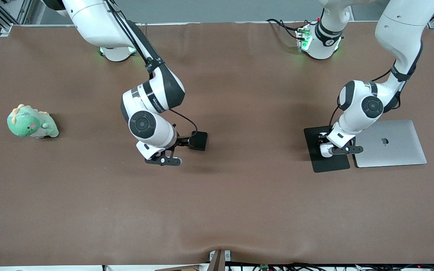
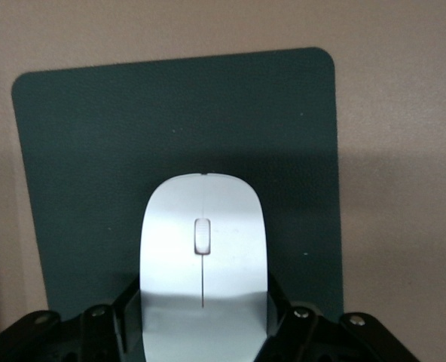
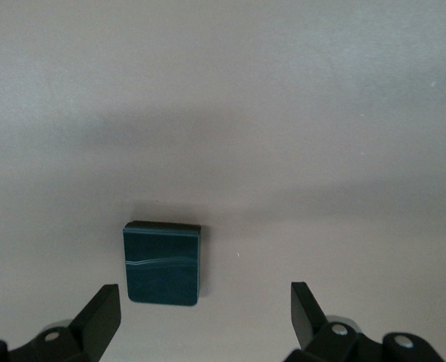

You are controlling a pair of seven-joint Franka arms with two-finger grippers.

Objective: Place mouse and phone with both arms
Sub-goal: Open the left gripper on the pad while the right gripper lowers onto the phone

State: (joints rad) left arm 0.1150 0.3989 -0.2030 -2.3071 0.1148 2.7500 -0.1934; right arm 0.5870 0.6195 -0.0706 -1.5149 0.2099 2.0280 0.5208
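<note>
We see the left end effector (image 2: 202,332) clamped on the mouse (image 2: 203,249), low over the black pad (image 1: 328,162) beside the laptop (image 1: 390,145). Risk: release at a tilt or too near the pad's edge nearest the front camera, and the glossy mouse slides off onto the worktop (image 1: 217,210). The right end effector (image 3: 206,313) hangs spread wide and empty over the phone (image 3: 163,264), toward the right arm's end from the pad. The phone sits off-centre between the fingers (image 3: 102,313); closing now would meet only air above it.

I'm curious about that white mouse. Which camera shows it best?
The left wrist view: the mouse sits in the lower middle of the picture, gripped over the black pad. The front view shows only a white sliver under the arm; the right wrist view misses it.
</note>
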